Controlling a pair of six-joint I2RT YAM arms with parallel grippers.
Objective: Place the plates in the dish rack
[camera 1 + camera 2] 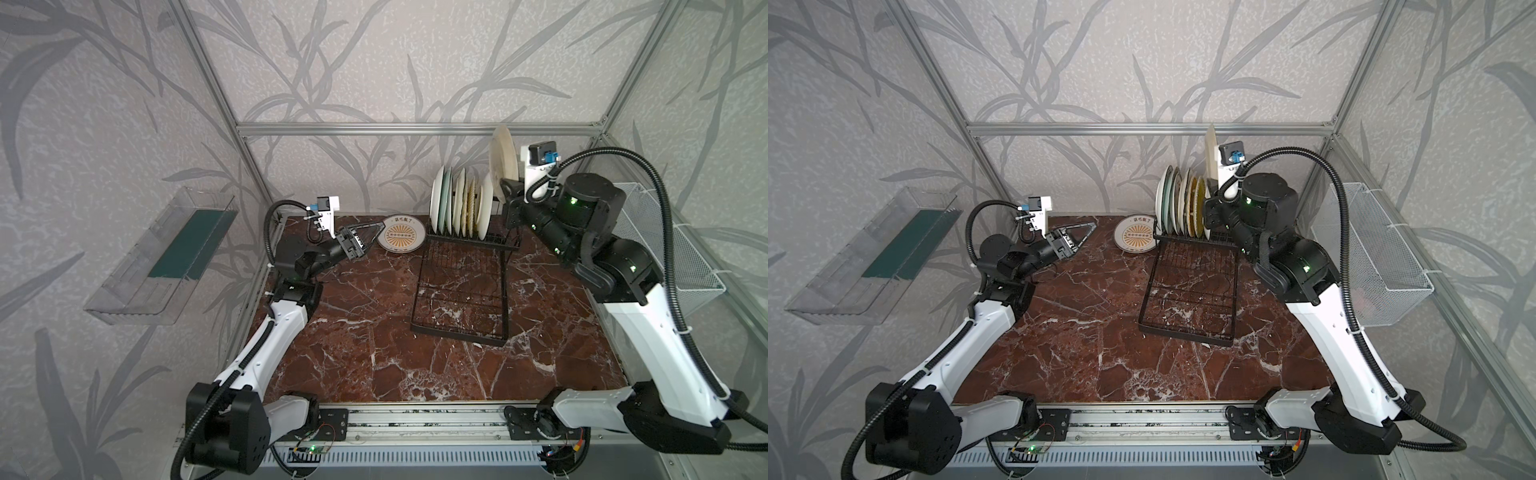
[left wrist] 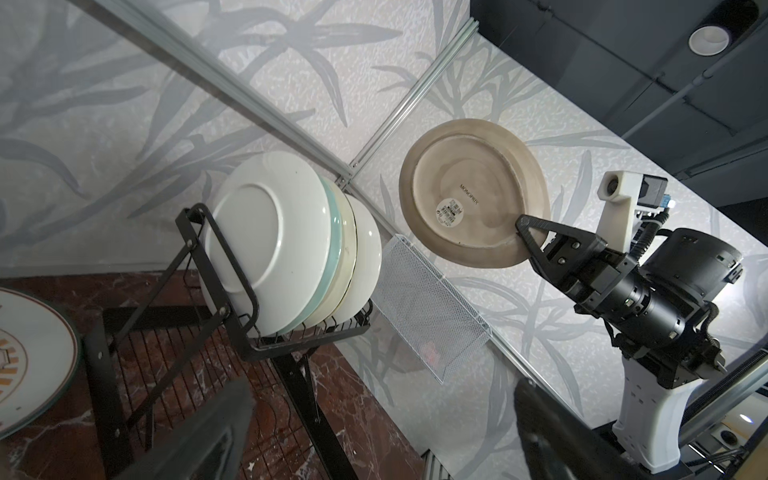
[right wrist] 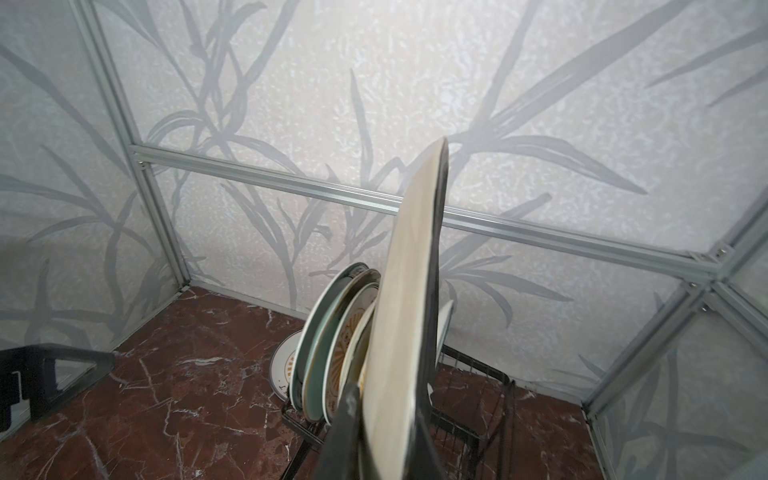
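Right gripper [image 2: 527, 239] is clamped on the lower rim of a beige plate [image 2: 469, 187], held on edge above the right end of the dish rack [image 1: 457, 336]. It sits just beside and higher than the last of the racked plates [image 1: 457, 208] standing in the raised slotted section. Left gripper [image 1: 371, 237], jaws wide and empty, is held well above the level of the sunburst plate [image 1: 402, 238], which rests flat on the marble tabletop [image 1: 374, 332] just beside the rack's left side. Step in hand, as judged: seating the beige plate. Its face should be kept parallel to its neighbours. Descent should run straight into what seems a free slot at the right end. Release should come only once the rim sits between wires, lest it clip the adjacent white plate.
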